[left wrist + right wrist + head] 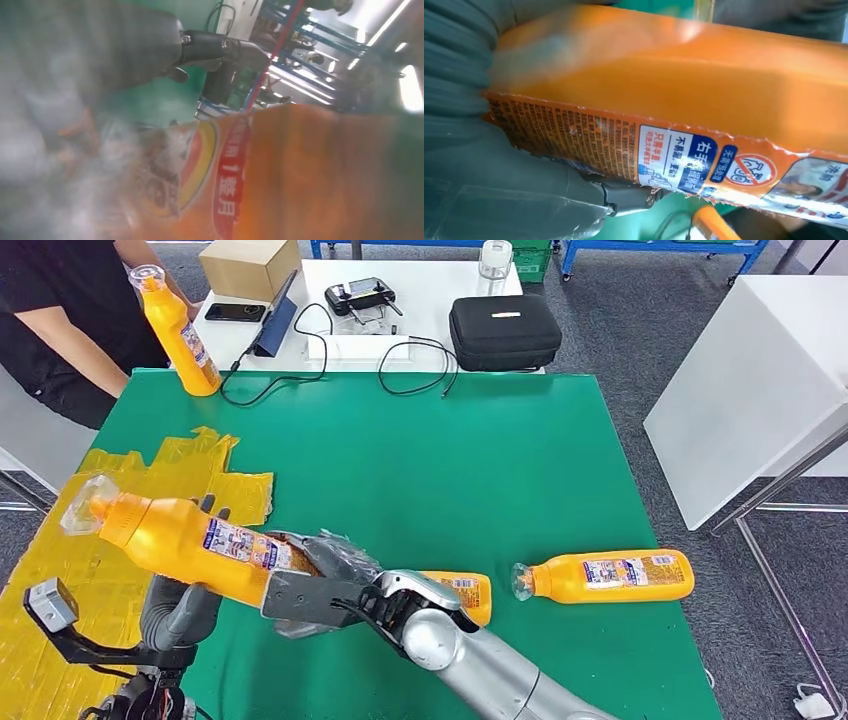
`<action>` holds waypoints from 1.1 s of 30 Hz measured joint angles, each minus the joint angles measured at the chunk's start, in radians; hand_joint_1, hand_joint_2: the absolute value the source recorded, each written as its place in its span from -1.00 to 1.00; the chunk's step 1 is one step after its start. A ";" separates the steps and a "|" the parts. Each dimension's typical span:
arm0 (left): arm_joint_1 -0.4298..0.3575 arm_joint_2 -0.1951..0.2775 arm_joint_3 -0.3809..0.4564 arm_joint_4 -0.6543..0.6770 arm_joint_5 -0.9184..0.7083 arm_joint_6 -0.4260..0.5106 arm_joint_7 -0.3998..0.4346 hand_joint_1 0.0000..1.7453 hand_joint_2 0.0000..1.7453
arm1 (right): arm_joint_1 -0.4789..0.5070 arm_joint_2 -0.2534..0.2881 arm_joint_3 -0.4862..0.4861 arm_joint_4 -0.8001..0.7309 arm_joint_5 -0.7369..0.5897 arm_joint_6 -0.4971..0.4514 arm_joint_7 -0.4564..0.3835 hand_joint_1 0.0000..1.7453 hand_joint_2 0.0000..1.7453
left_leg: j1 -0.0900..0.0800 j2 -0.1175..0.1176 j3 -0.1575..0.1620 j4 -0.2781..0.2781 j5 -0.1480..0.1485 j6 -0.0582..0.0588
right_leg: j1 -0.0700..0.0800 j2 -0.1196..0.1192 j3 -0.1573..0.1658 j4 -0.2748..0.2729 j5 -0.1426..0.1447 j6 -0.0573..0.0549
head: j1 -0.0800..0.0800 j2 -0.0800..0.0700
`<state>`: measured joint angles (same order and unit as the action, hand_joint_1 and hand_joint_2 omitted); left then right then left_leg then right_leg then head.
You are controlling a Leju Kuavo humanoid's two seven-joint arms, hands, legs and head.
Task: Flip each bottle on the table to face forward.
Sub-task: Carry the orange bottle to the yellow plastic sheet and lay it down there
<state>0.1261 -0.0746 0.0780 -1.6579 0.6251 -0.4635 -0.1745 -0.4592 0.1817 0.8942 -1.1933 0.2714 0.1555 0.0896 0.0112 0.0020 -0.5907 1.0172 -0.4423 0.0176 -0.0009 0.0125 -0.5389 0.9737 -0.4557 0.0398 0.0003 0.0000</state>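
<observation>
Head view: a green table fills the middle, patched with yellow tape at 9 o'clock; a white desk with a black case, cardboard box and cables lies at 12 o'clock. A person at 11 o'clock is beside an upright orange bottle at the table's far edge. The held bottle, clear cap toward 9 o'clock, is lifted and tilted at 8 o'clock. The right hand grips its base end; the left hand supports it from beneath. A lying bottle rests at 4 o'clock, cap toward the centre. Another bottle lies partly hidden behind the right wrist.

Left wrist view: blurred; the held bottle's label sits close against the left hand, fingers extended above it.

Right wrist view: the right hand wraps the held bottle, printed label showing.
</observation>
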 joint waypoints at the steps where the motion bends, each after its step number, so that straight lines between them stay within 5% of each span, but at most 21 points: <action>1: -0.001 0.001 0.000 0.002 -0.007 0.004 -0.003 -1.00 1.00 | -0.005 0.008 0.011 0.014 0.000 0.002 0.004 1.00 1.00 | 0.000 0.000 0.000 0.000 0.000 0.000 | 0.000 0.000 0.000 0.000 0.000 0.000 | 0.000 0.000; 18: -0.001 0.007 0.009 0.037 -0.047 0.024 -0.025 -1.00 1.00 | -0.057 0.063 0.109 0.170 -0.002 0.005 0.012 1.00 1.00 | 0.000 0.000 0.000 0.000 0.000 0.000 | 0.000 0.000 -0.001 0.000 0.000 0.000 | 0.000 0.000; 19: -0.001 0.008 0.009 0.038 -0.047 0.024 -0.025 -0.68 1.00 | -0.059 0.063 0.111 0.173 -0.002 0.005 0.012 1.00 1.00 | 0.000 0.000 0.000 0.000 0.000 0.000 | 0.000 0.000 -0.001 0.000 0.000 0.000 | 0.000 0.000; 22: -0.001 0.008 0.009 0.039 -0.047 0.024 -0.025 0.82 1.00 | -0.062 0.066 0.114 0.183 -0.004 0.005 0.012 1.00 1.00 | 0.000 0.000 0.000 0.000 0.000 0.000 | 0.000 0.000 -0.001 0.000 0.000 0.000 | 0.000 0.000; 23: -0.001 0.009 0.009 0.041 -0.047 0.024 -0.025 1.00 1.00 | -0.063 0.067 0.114 0.186 -0.005 0.005 0.012 1.00 1.00 | 0.000 0.000 0.000 0.000 0.000 0.000 | 0.000 0.000 -0.001 0.000 0.000 0.000 | 0.000 0.000; 33: -0.001 0.008 0.011 0.047 -0.047 0.009 -0.041 1.00 1.00 | -0.066 0.068 0.115 0.211 -0.013 0.003 0.001 1.00 1.00 | 0.000 0.000 0.000 0.000 0.000 0.000 | 0.000 0.000 -0.002 0.000 0.000 0.000 | 0.000 0.000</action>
<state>0.1250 -0.0661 0.0893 -1.6114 0.5783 -0.4547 -0.2151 -0.5248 0.2495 1.0089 -0.9822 0.2585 0.1590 0.0910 0.0112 0.0024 -0.5912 1.0172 -0.4423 0.0176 -0.0010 0.0127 -0.5405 0.9735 -0.4557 0.0398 0.0003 0.0000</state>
